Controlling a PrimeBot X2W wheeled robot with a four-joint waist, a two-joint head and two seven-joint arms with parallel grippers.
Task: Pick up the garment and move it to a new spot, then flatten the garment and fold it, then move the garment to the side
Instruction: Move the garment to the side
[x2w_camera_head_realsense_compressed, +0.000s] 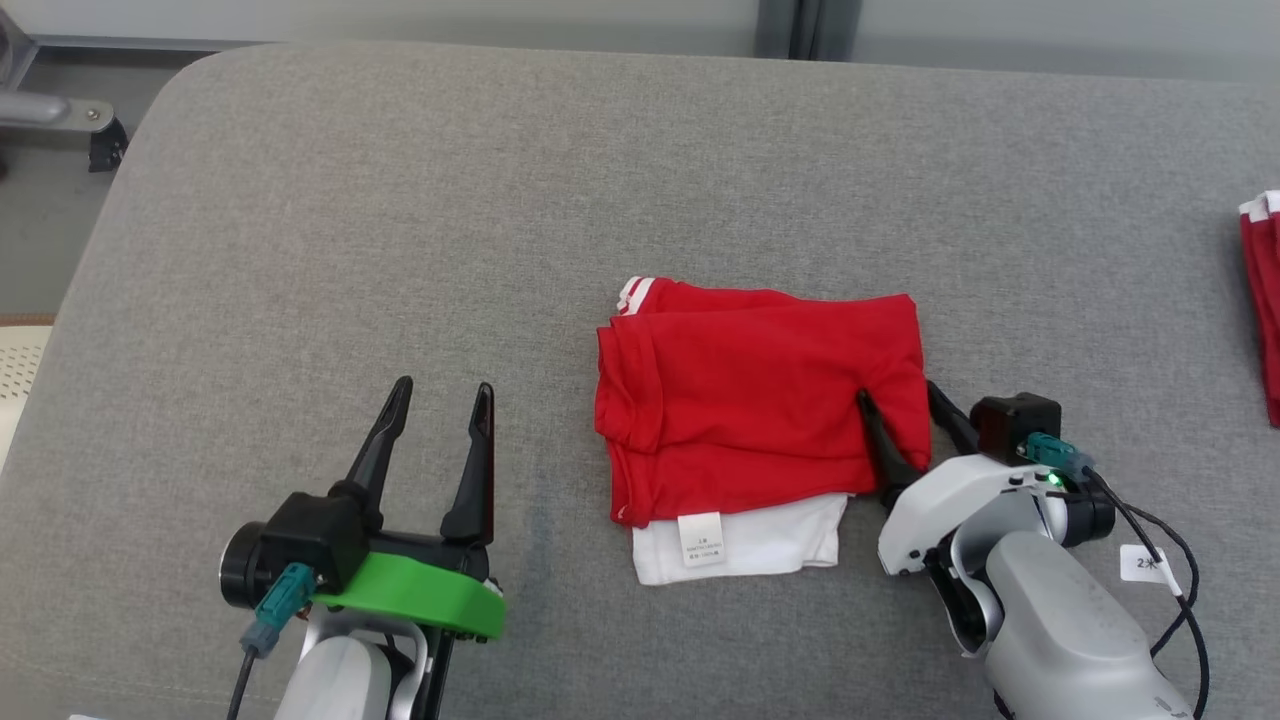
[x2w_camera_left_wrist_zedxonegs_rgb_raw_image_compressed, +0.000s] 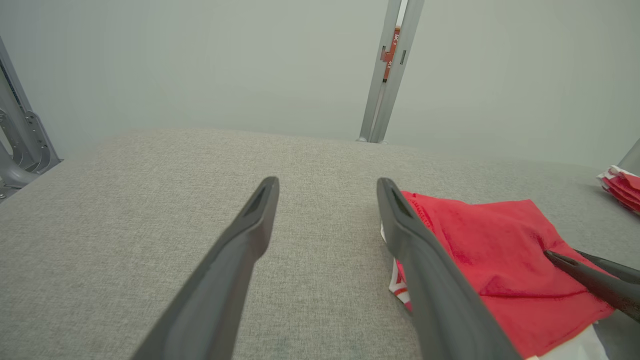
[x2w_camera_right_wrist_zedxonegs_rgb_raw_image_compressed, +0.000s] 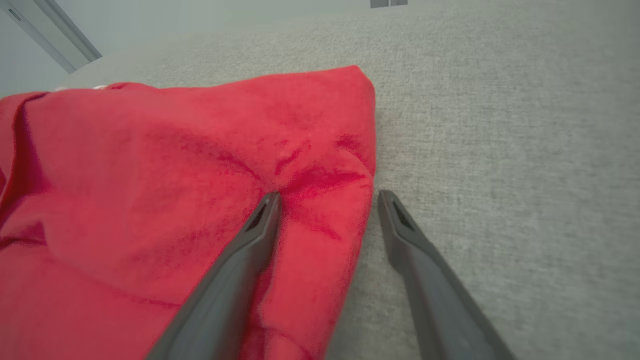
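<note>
Straddling the right edge of the garment (x2w_camera_head_realsense_compressed: 750, 390) with right gripper (x2w_camera_head_realsense_compressed: 898, 392) spread wide, prob to pinch it for the sideways move. Parking left gripper (x2w_camera_head_realsense_compressed: 444, 385) spread too, out of the way.

Dark tapered jaws on both arms; green collar (x2w_camera_head_realsense_compressed: 420, 598) on the left wrist, teal plug (x2w_camera_head_realsense_compressed: 1052, 452) and white tag (x2w_camera_head_realsense_compressed: 1143, 563) on the right.

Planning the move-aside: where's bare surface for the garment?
Free: grey surface left of the garment, beyond the left gripper; also the strip between garment and red pile. Crowded: garment's right edge, where the right gripper sits.
</note>
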